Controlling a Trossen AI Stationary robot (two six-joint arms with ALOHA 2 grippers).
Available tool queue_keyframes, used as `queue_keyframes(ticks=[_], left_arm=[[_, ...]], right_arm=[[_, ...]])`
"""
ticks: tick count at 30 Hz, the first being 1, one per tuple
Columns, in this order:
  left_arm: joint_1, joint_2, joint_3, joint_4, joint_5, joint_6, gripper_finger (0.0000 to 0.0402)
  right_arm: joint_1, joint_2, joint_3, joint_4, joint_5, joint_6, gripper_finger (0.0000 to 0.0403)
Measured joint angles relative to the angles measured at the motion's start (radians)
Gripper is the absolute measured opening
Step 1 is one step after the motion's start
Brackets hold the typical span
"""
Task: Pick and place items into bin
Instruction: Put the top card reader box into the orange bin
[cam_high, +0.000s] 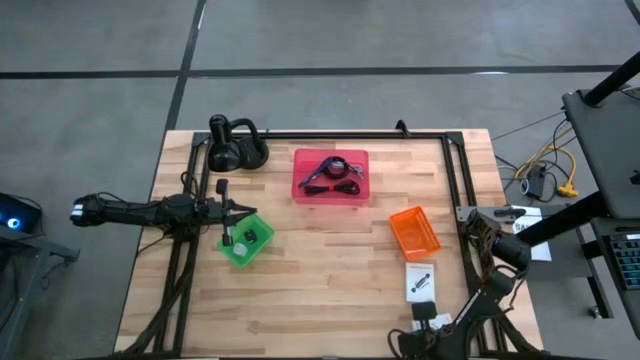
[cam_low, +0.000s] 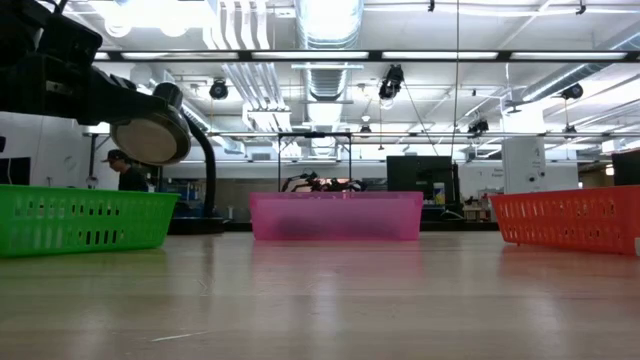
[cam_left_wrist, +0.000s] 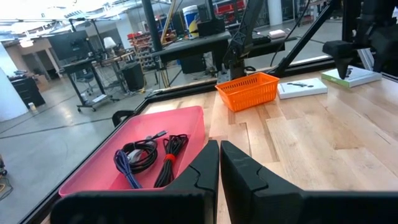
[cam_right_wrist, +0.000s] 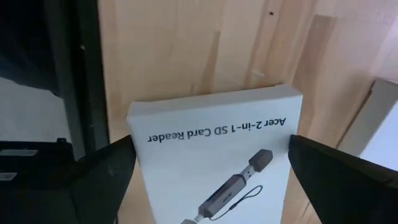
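My left gripper (cam_high: 232, 222) is shut and hovers over the green bin (cam_high: 246, 240), where a tiny dark cube (cam_high: 244, 239) lies. Its wrist view looks past the shut fingers (cam_left_wrist: 219, 163) at the pink bin (cam_left_wrist: 134, 155), which holds a black coiled cable (cam_left_wrist: 142, 152), a purple cable (cam_left_wrist: 124, 169) and a black bundle with a red tie (cam_left_wrist: 169, 160). My right gripper (cam_right_wrist: 211, 148) is open above a flat white packet (cam_right_wrist: 214, 155) printed "SD Card Reader" near the table's near edge, one finger on each side. A second white packet (cam_high: 422, 282) lies flat beside the orange bin (cam_high: 415, 232).
The three bins sit in a row in the low view: green (cam_low: 85, 218), pink (cam_low: 335, 215), orange (cam_low: 570, 218). A black gooseneck stand (cam_high: 235, 145) occupies the far left corner. A dark frame rail (cam_high: 455, 190) runs around the table. Bare wood lies between the bins.
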Motion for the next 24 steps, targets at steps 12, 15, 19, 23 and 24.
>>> queue_keyframes(ticks=[12, 15, 19, 23, 24], left_arm=[[0.000, 0.000, 0.000, -0.003, 0.000, 0.000, 0.0000], [0.000, 0.000, 0.000, -0.003, 0.000, 0.000, 0.0000], [0.000, 0.000, 0.000, -0.003, 0.000, 0.000, 0.0000], [0.000, 0.001, 0.000, -0.004, 0.000, -0.001, 0.0000], [0.000, 0.000, 0.000, -0.004, 0.000, -0.001, 0.0000]], right_arm=[[-0.007, 0.005, 0.000, -0.007, -0.039, -0.032, 0.0398], [-0.016, 0.005, 0.000, -0.006, -0.069, 0.052, 0.0398], [-0.022, 0.005, 0.000, -0.006, -0.077, 0.143, 0.0398], [-0.022, 0.007, -0.001, -0.004, -0.077, 0.143, 0.0398], [-0.023, 0.008, -0.001, -0.004, -0.078, 0.136, 0.0398]])
